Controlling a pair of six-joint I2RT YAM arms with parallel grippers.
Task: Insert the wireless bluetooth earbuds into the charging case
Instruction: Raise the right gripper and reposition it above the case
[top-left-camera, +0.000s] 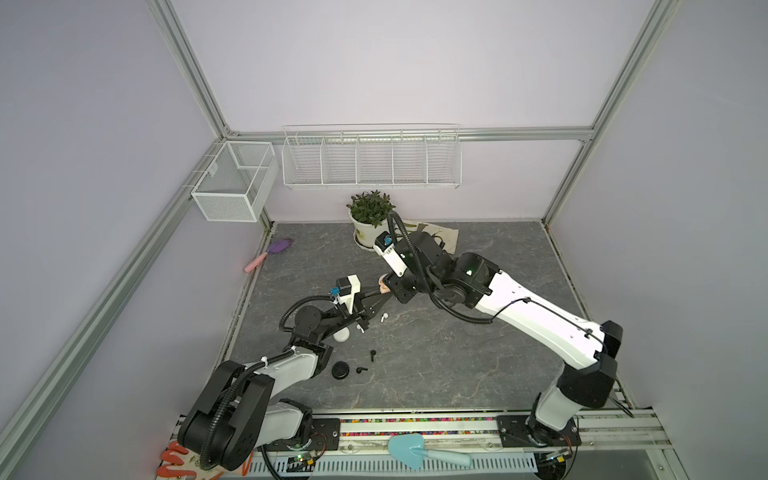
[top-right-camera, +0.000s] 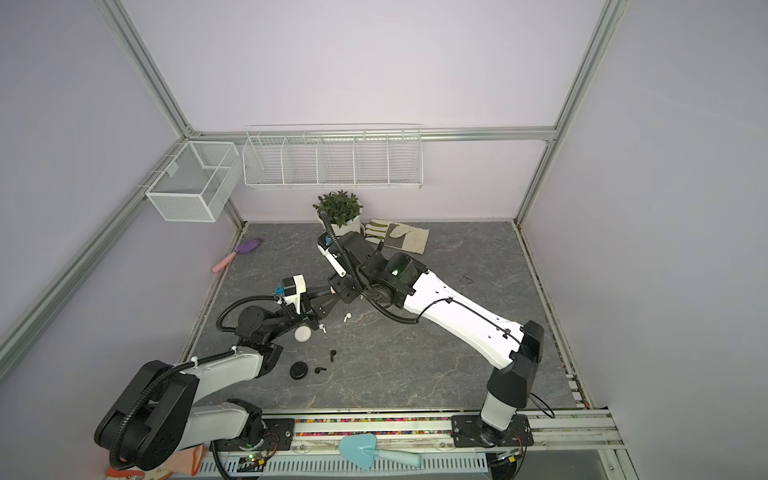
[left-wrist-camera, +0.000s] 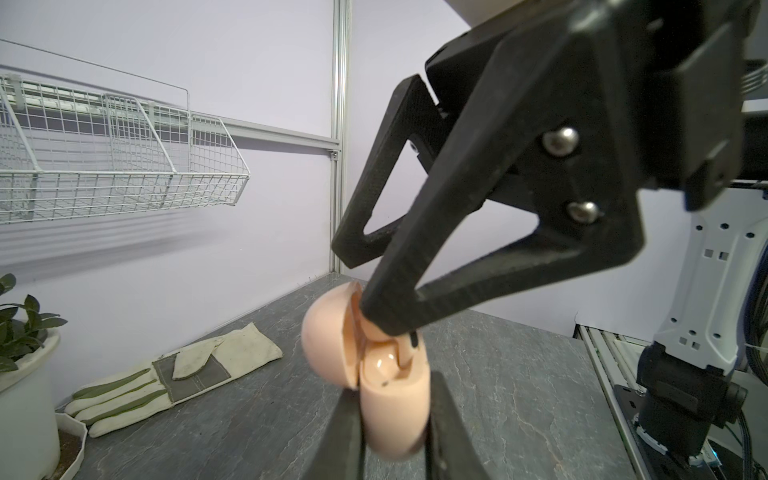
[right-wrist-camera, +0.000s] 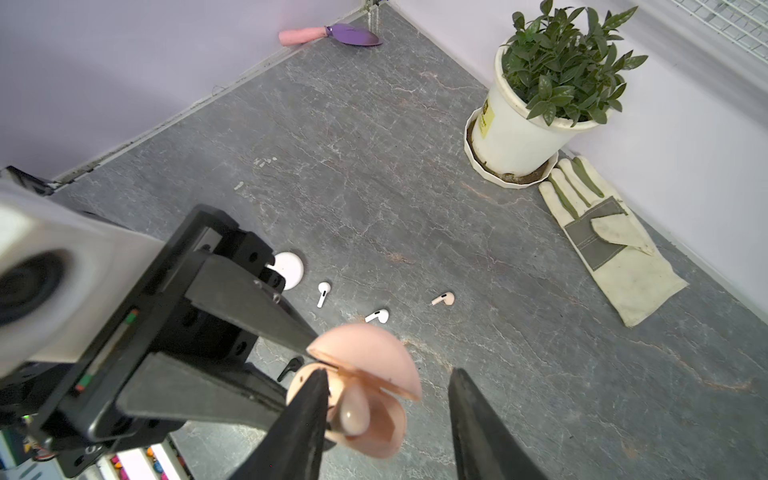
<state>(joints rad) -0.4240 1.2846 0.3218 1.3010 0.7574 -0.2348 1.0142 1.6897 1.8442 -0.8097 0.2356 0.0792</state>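
Left claw (left-wrist-camera: 394, 390) clamps the open pink charging case (left-wrist-camera: 390, 424). Right claw (right-wrist-camera: 388, 374) stands parted over it; pink earbud (right-wrist-camera: 353, 413) sits in the case, at one fingertip.

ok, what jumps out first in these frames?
The open pink charging case, clamped in the left gripper above mid-table, with the open right gripper at its mouth. Loose on the grey table nearby lie white earbuds, black earbuds and one pink earbud. A potted plant stands at the back wall.
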